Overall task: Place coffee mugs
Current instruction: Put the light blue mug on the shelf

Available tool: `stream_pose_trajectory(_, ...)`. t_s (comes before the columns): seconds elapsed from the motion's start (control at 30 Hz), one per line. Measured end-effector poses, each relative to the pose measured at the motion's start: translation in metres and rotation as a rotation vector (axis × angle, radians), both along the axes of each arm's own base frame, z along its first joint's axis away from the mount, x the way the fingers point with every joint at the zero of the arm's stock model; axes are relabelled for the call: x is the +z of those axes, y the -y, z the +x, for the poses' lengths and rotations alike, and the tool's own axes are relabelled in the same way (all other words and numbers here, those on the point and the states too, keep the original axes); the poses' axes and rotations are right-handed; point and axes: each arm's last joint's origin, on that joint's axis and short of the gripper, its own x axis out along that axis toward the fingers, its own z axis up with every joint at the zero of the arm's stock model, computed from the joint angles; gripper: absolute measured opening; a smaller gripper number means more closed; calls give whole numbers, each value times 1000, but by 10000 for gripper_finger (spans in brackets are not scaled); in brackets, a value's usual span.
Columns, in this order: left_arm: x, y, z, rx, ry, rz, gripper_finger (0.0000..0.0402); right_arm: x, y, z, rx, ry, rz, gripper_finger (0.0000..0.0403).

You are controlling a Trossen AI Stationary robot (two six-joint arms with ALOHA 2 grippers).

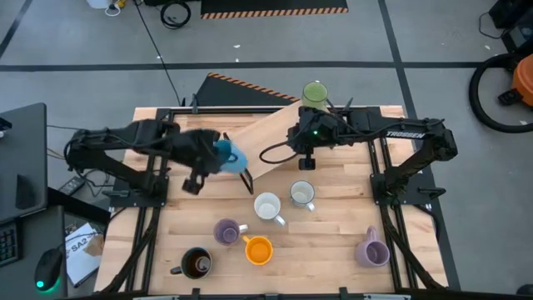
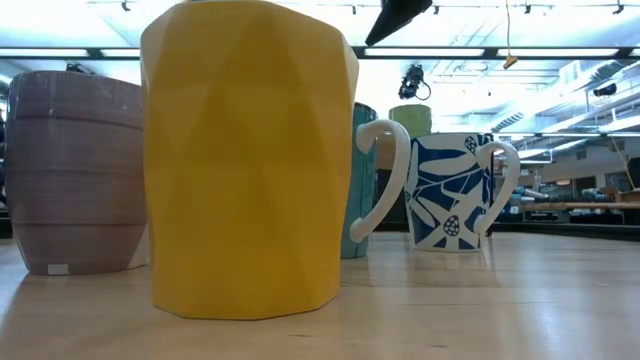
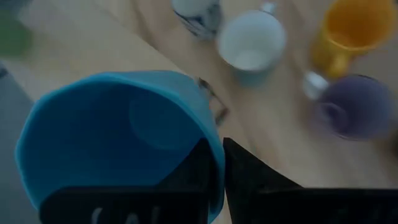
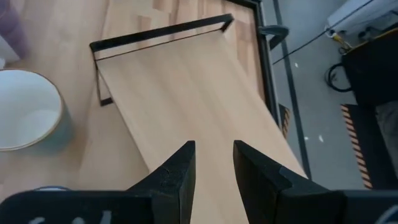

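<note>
My left gripper (image 1: 218,156) is shut on the blue mug (image 1: 231,157) beside the near-left end of a slanted wooden shelf (image 1: 271,137). A green mug (image 1: 315,92) stands at the shelf's far end. My right gripper (image 4: 214,167) hovers open over the shelf board (image 4: 186,93) and holds nothing. On the table stand a white mug (image 1: 267,206), a pale blue-patterned mug (image 1: 301,194), two lavender mugs (image 1: 226,232) (image 1: 372,250), an orange mug (image 1: 258,249) and a dark mug (image 1: 196,263). My left gripper pinches the blue mug's rim wall (image 3: 214,155), one finger inside the cup (image 3: 196,168) and one outside. The mug is lifted clear of the table, and its open mouth (image 3: 118,137) faces the wrist camera.
The shelf has a black metal frame (image 4: 155,31) and runs slantwise across the table's far middle. In the low view the orange mug (image 2: 245,160) fills the foreground, with a lavender mug (image 2: 75,170) on its left. Bare wood lies along the table's near-left and right sides.
</note>
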Motion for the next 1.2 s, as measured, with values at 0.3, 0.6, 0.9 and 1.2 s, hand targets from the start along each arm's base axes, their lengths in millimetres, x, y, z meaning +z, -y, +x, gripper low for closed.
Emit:
stream_pose_trajectory(0.3,-15,-44,37,-74,13,151,33,7,15,-10,-28,13,-11,114)
stream_pose_trajectory(0.6,-47,-64,68,-248,-91,185,34,5,24,-13,-29,-4,47,114)
stream_pose_trajectory(0.9,-61,-68,72,-270,-186,170,34,5,23,-13,-29,-5,49,114)
stream_pose_trajectory(1.2,-61,-67,70,-274,-193,138,34,5,22,-12,-7,10,96,114)
